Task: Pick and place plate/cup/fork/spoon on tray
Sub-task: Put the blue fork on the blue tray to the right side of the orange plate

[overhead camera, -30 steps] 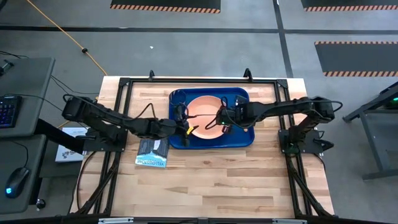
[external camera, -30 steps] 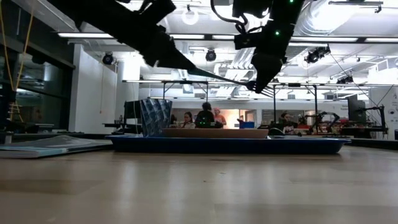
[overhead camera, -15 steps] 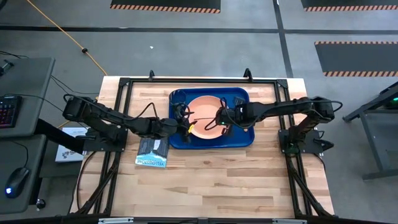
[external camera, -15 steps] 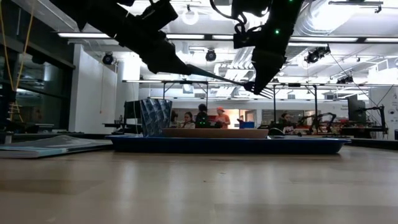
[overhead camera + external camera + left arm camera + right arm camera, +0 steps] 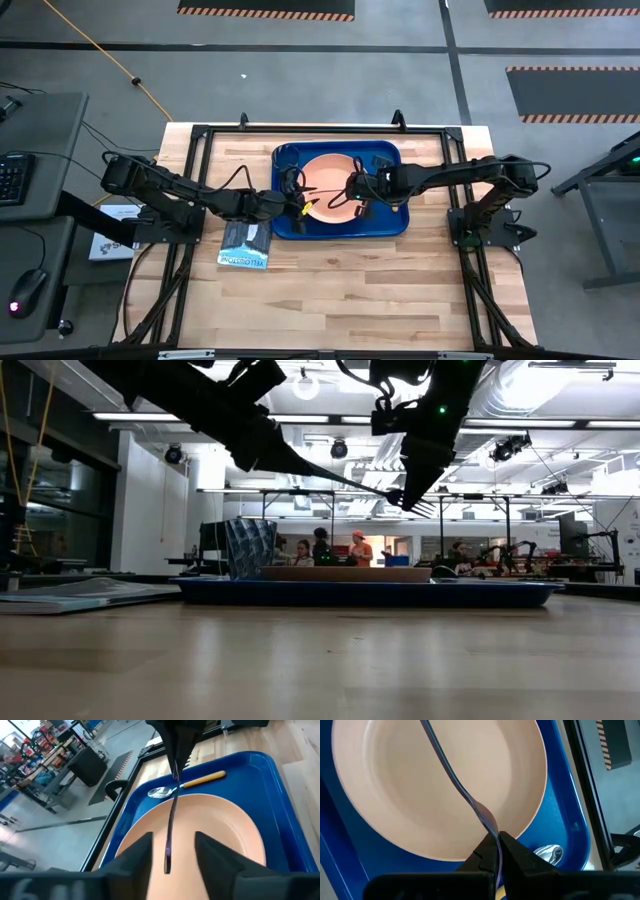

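The wooden desk (image 5: 330, 280) carries the blue tray (image 5: 395, 222), and both arms reach in over it from opposite sides. A dark packet with white print (image 5: 245, 246) lies on the desk just beside the tray's left near corner, under the left arm.

Inside the tray the salmon plate (image 5: 330, 205) sits roughly in the middle. The cup (image 5: 288, 156) stands in the tray's far left corner. The spoon (image 5: 187, 784) lies on the tray floor just beside the plate's rim on the right arm's side, orange handle pointing toward the tray's near edge.

The fork (image 5: 455, 782) is in the air above the plate, slanting across it. The right claw (image 5: 496, 847) is closed on one end of it, pinching the thin shaft between its fingertips. The left claw (image 5: 170, 851) is parted, its two fingers on either side of the fork's other end without clearly touching it.

This looks like a handover or a release over the tray. To do it well, in a handover the receiving claw should grip the fork firmly before the other lets go. The holder should lower it until it lies nearly flat and close to the tray or plate before letting go, so it does not bounce. Placing it on bare tray floor clear of the spoon avoids knocking the spoon or tipping the plate.
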`<action>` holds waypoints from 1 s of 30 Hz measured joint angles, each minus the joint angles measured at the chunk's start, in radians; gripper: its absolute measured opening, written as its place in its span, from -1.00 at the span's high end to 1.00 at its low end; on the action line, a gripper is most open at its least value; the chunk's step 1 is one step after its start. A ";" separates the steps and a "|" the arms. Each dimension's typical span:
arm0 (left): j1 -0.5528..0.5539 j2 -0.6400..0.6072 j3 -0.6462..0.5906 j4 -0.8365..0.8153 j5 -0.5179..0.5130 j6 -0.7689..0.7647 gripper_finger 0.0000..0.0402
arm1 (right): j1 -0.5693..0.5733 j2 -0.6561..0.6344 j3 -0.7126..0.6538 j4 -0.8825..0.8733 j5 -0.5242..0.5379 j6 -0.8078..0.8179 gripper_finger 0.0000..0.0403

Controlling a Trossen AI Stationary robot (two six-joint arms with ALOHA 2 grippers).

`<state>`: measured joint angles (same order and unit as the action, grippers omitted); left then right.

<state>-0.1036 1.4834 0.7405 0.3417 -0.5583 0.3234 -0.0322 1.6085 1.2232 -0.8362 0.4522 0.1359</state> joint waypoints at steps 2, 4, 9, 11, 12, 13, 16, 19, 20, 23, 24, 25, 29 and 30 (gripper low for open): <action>0.000 0.000 0.000 0.001 0.000 0.012 0.52 | 0.000 0.000 0.000 0.007 0.000 -0.005 1.00; 0.000 0.000 0.000 0.001 0.000 0.020 0.74 | 0.000 0.000 0.000 0.015 0.000 -0.006 1.00; 0.000 0.000 0.000 0.002 0.001 0.030 0.94 | 0.000 0.000 -0.001 0.024 0.000 -0.010 1.00; 0.000 0.000 0.000 -0.004 -0.002 0.030 0.96 | 0.000 0.000 -0.001 0.024 0.004 -0.012 1.00; 0.000 0.000 0.000 -0.008 -0.009 0.030 0.97 | 0.000 0.000 -0.001 0.025 0.008 -0.013 0.99; 0.000 -0.001 0.000 -0.011 -0.021 0.030 0.98 | 0.000 0.000 -0.001 0.026 0.013 -0.013 0.96; 0.000 -0.026 0.000 -0.056 -0.068 0.030 0.98 | 0.000 -0.014 -0.001 -0.004 0.055 -0.005 0.81; 0.000 -0.063 0.000 -0.101 -0.109 0.016 0.98 | 0.000 -0.043 -0.001 -0.035 0.111 0.002 0.59; 0.000 -0.080 0.000 -0.122 -0.124 0.010 0.98 | 0.000 -0.053 -0.001 -0.043 0.123 0.011 0.51; 0.000 -0.138 -0.001 -0.196 -0.162 -0.035 0.99 | 0.000 -0.086 -0.004 -0.075 0.141 0.040 0.30; 0.000 -0.164 -0.012 -0.208 -0.166 -0.054 0.99 | 0.000 -0.098 -0.015 -0.066 0.142 0.048 0.25; 0.000 -0.193 -0.028 -0.202 -0.165 -0.069 0.99 | 0.000 -0.116 -0.036 -0.043 0.141 0.053 0.20; 0.001 -0.328 -0.150 -0.027 -0.110 -0.102 0.99 | 0.000 -0.199 -0.201 0.162 0.121 0.066 0.10; 0.003 -0.360 -0.186 0.045 -0.085 -0.102 0.99 | 0.000 -0.227 -0.262 0.256 0.102 0.066 0.10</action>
<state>-0.1009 1.1231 0.5544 0.3864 -0.6430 0.2213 -0.0323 1.3819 0.9615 -0.5802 0.5540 0.2019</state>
